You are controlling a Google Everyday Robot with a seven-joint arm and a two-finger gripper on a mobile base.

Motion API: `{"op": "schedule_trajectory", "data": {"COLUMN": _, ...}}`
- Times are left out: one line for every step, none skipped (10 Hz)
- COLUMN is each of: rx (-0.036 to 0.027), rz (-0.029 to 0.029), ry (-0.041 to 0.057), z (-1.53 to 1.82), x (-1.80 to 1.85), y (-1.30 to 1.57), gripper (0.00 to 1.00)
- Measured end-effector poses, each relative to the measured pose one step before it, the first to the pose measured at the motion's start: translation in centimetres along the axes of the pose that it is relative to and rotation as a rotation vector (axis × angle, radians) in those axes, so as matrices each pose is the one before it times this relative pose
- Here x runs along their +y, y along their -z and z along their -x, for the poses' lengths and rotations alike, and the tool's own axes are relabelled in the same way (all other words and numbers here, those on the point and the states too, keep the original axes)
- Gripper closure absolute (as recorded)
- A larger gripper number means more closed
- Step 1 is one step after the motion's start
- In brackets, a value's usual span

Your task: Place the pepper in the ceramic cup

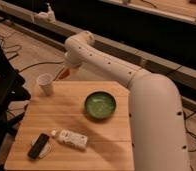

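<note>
1. Pincer [66,71] sits at the end of the white arm, above the far-left edge of the counter [76,120]. It's gripping the pepper [63,75], which pokes out below it as a small red-orange tip.
2. Pepper long axis: tilted, tapered end pointing down and to the left, toward the ceramic cup [45,84].
3. Key relation: the ceramic cup is left of the pincer and slightly lower, near but apart. The pepper tip is beside the cup's rim on its right, not over the opening as far as I can judge from this angle.
4. The cup stands upright at the far-left corner of the counter, mouth up, nothing visible inside.
5. My read: carry phase is nearly done, release not yet. The coming move needs a short shift left so the tip clears the rim and sits over the mouth, then let go.
6. Risk: small mouth plus slanted pepper, so an early drop could clip the rim and tip the cup off the edge.
7. Green bowl [100,105] is mid-counter, right of the pincer, out of the path. Phone [39,145] and a white packet [71,138] lie at the near-left, close together.
</note>
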Motion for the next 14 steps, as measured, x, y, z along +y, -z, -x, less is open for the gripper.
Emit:
{"op": "schedule_trajectory", "data": {"rx": -0.00432, "rz": -0.01382, "ry": -0.00329, "z": -0.007, "x": -1.231, "y": -0.504, "gripper": 1.00}}
{"op": "schedule_trajectory", "data": {"rx": -0.00924, "rz": -0.02463, "ry": -0.00111, "z": 0.169, "x": -1.846, "y": -0.423, "gripper": 1.00}}
{"op": "schedule_trajectory", "data": {"rx": -0.01843, "rz": -0.03232, "ry": 0.00723, "z": 0.870, "x": -2.293, "y": -0.473, "gripper": 1.00}}
{"op": "schedule_trajectory", "data": {"rx": -0.02664, "rz": -0.04003, "ry": 0.00974, "z": 1.443, "x": -2.409, "y": -0.306, "gripper": 1.00}}
{"op": "schedule_trajectory", "data": {"rx": -0.01843, "rz": -0.02746, "ry": 0.00813, "z": 0.957, "x": -1.461, "y": -0.090, "gripper": 1.00}}
{"op": "schedule_trajectory", "data": {"rx": -0.00660, "rz": -0.01174, "ry": 0.00250, "z": 0.331, "x": -0.601, "y": -0.012, "gripper": 1.00}}
{"op": "schedule_trajectory", "data": {"rx": 0.00131, "rz": 0.00021, "ry": -0.00051, "z": -0.092, "x": 0.036, "y": 0.019, "gripper": 1.00}}
{"op": "schedule_trajectory", "data": {"rx": 0.00163, "rz": -0.00041, "ry": -0.00214, "z": -0.202, "x": 0.068, "y": 0.096, "gripper": 1.00}}
{"op": "schedule_trajectory", "data": {"rx": -0.00065, "rz": 0.00110, "ry": 0.00060, "z": 0.032, "x": 0.044, "y": -0.023, "gripper": 1.00}}
{"op": "schedule_trajectory", "data": {"rx": -0.00101, "rz": 0.00315, "ry": 0.00315, "z": 0.143, "x": 0.097, "y": -0.137, "gripper": 1.00}}
{"op": "schedule_trajectory", "data": {"rx": 0.00703, "rz": 0.00535, "ry": 0.00140, "z": -0.360, "x": 0.386, "y": -0.195, "gripper": 1.00}}
{"op": "schedule_trajectory", "data": {"rx": 0.00205, "rz": 0.00051, "ry": 0.00031, "z": -0.107, "x": 0.080, "y": -0.054, "gripper": 1.00}}
{"op": "schedule_trajectory", "data": {"rx": -0.00220, "rz": -0.00226, "ry": 0.02377, "z": 0.348, "x": 0.160, "y": -1.129, "gripper": 1.00}}
{"op": "schedule_trajectory", "data": {"rx": -0.01287, "rz": 0.00014, "ry": 0.01262, "z": 0.786, "x": -0.032, "y": -0.914, "gripper": 1.00}}
